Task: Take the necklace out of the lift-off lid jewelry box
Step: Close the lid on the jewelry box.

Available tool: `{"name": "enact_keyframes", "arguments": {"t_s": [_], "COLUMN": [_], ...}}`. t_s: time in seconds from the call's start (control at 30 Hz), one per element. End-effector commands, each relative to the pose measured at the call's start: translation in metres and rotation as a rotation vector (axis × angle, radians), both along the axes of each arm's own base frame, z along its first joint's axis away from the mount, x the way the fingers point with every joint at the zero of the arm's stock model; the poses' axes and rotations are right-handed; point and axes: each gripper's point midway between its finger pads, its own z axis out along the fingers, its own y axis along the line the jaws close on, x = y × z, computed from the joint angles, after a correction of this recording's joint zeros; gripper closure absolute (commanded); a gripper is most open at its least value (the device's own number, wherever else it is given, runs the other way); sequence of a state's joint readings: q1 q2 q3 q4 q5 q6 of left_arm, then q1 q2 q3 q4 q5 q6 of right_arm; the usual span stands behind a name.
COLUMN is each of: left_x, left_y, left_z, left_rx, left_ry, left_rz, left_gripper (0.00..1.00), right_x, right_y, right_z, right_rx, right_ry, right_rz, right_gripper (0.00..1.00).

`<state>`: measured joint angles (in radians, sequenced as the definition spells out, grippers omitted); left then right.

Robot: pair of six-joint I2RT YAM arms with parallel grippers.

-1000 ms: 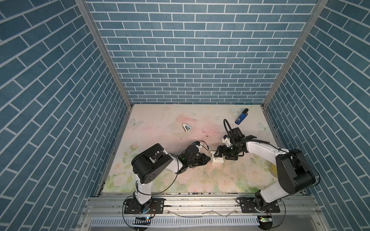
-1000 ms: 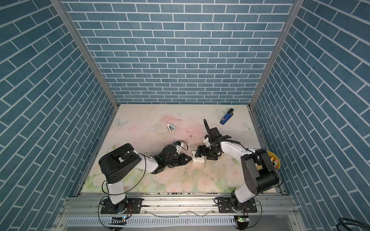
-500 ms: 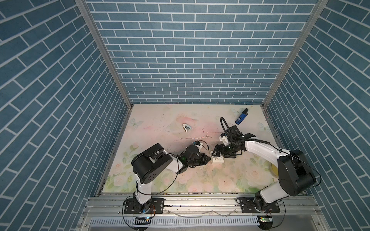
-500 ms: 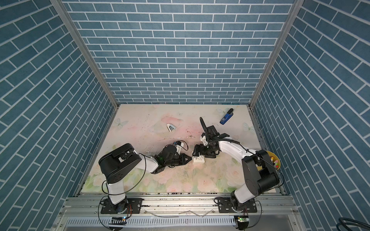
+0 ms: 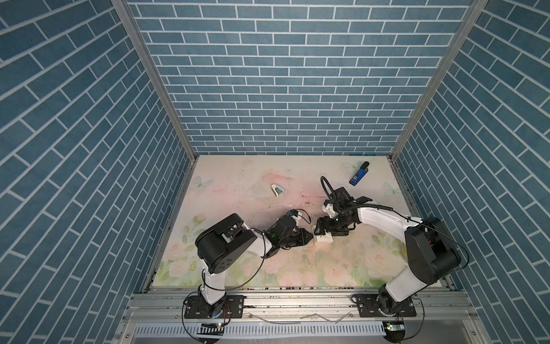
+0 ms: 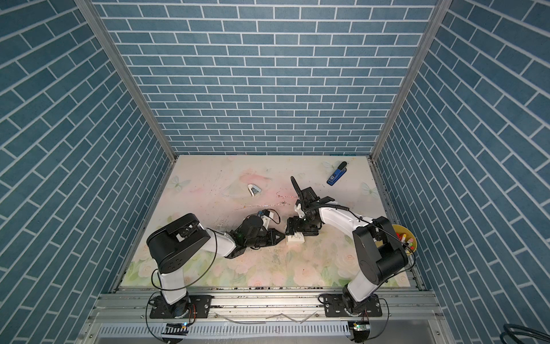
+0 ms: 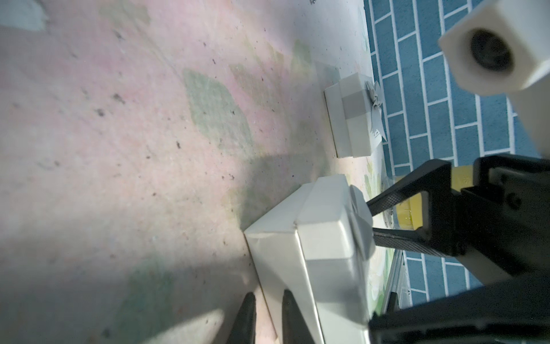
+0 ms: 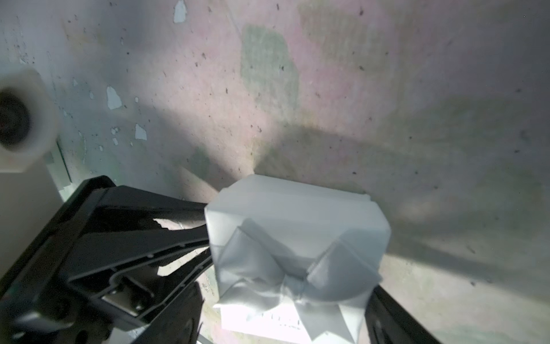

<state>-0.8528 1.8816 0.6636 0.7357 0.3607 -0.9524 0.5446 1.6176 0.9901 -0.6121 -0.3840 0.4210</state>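
Right wrist view: we see left end effector (image 8: pixel 207 235) pinching jewelry box (image 8: pixel 297 214), right end effector (image 8: pixel 282 287) spread astride it.

High top views overlook everything; low wrist views share the box (image 7: pixel 324 235) (image 8: pixel 294 208)

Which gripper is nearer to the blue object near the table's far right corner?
Right. The right gripper straddles the jewelry box, this side of the blue object; the left gripper is beyond the box, farther left.
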Motion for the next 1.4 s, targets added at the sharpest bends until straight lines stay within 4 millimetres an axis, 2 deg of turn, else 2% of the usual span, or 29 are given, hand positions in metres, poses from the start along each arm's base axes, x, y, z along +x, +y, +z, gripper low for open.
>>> {"name": "enact_keyframes", "arguments": {"t_s": [0.0, 0.23, 0.4, 0.9, 1.37], "left_x": [0.0, 0.0, 0.0, 0.0, 0.0], "left_y": [-0.004, -0.006, -0.006, -0.005, -0.005], "left_z": [0.002, 0.003, 0.003, 0.005, 0.005], "left_rx": [0.005, 0.003, 0.002, 0.006, 0.012], "left_ry": [-0.014, -0.013, -0.013, -0.017, -0.021], "left_rz": [-0.018, -0.021, -0.022, -0.021, -0.022], "left_gripper": [0.81, 0.81, 0.82, 0.81, 0.81], "right_x": [0.0, 0.0, -0.001, -0.003, -0.002], "right_y": [0.001, 0.004, 0.004, -0.002, -0.015], "right_z": [-0.001, -0.001, 0.001, 0.011, 0.013], "right_rx": [-0.027, -0.021, -0.012, -0.008, -0.097], "right_ry": [-0.002, 0.0, -0.004, -0.026, -0.038], "right_rz": [0.028, 0.031, 0.027, 0.019, 0.061], "right_gripper": [0.16, 0.26, 0.29, 0.29, 0.29]}}
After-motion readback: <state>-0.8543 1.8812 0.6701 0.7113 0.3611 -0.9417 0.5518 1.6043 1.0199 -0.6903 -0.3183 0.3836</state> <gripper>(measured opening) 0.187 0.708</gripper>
